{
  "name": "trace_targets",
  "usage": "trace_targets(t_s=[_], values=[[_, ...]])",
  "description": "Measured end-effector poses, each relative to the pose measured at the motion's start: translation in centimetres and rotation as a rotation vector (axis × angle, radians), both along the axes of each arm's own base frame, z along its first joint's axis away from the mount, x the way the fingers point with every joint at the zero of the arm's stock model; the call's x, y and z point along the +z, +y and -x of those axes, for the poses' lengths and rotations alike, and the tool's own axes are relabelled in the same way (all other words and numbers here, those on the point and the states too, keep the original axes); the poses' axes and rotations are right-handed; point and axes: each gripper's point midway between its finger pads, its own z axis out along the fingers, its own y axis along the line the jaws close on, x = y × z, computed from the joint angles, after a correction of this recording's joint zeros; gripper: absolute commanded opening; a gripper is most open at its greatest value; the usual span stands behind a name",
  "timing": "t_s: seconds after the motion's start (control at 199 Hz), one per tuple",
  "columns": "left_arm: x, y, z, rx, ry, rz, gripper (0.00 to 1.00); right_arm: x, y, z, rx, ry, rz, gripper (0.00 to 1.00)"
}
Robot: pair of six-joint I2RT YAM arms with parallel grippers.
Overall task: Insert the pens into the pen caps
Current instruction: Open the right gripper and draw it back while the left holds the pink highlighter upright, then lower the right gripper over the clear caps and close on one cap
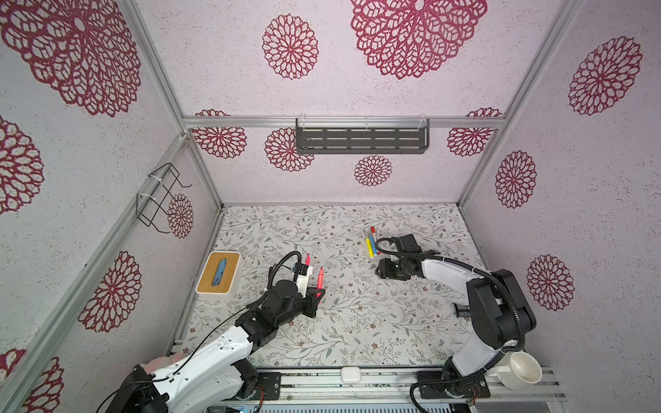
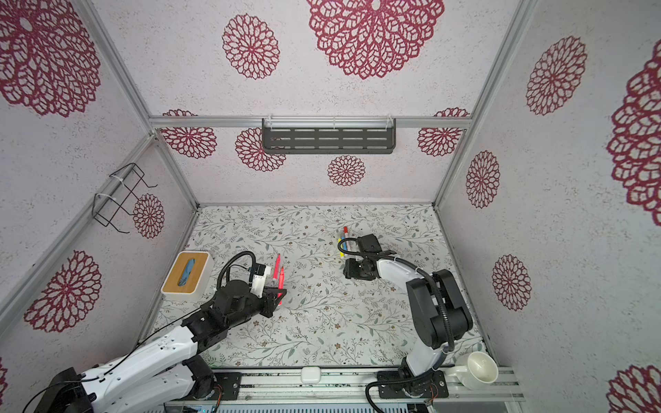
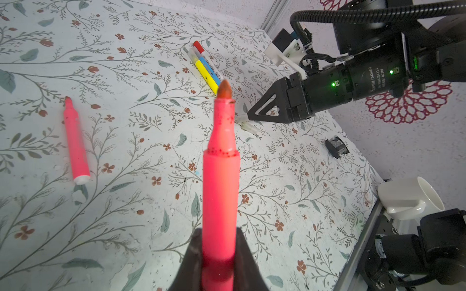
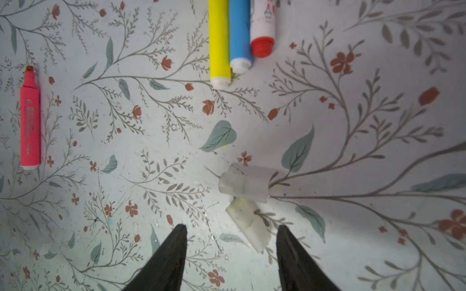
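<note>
My left gripper [image 1: 318,294] [image 3: 219,254] is shut on a pink-red pen [image 1: 320,277] [image 3: 221,161], held above the table with its bare tip pointing away from the wrist. A second pink-red pen [image 3: 75,143] [image 4: 30,121] lies uncapped on the table beside it. Yellow [image 4: 219,42], blue [image 4: 239,32] and white red-ended [image 4: 262,25] pens lie together farther back [image 1: 371,245]. My right gripper [image 1: 381,270] [image 4: 232,228] hangs open just over two translucent pen caps [image 4: 243,184] [image 4: 248,226]. The nearer cap's end lies between the jaws, close to one finger, untouched.
A wood-topped tissue box [image 1: 219,271] stands at the left edge of the floral table. A small black block [image 1: 461,311] sits by the right arm's base. A white mug [image 1: 522,370] and a small white case [image 1: 350,374] rest on the front rail.
</note>
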Motion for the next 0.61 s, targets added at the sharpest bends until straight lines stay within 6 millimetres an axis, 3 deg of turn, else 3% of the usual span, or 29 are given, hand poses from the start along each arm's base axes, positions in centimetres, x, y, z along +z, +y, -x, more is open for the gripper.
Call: trace_targets(t_s=[0.608], values=[[0.0,0.4,-0.3,0.017,0.000,-0.001,0.00,-2.0,1.7,0.3,0.045,0.052,-0.043,0.55]])
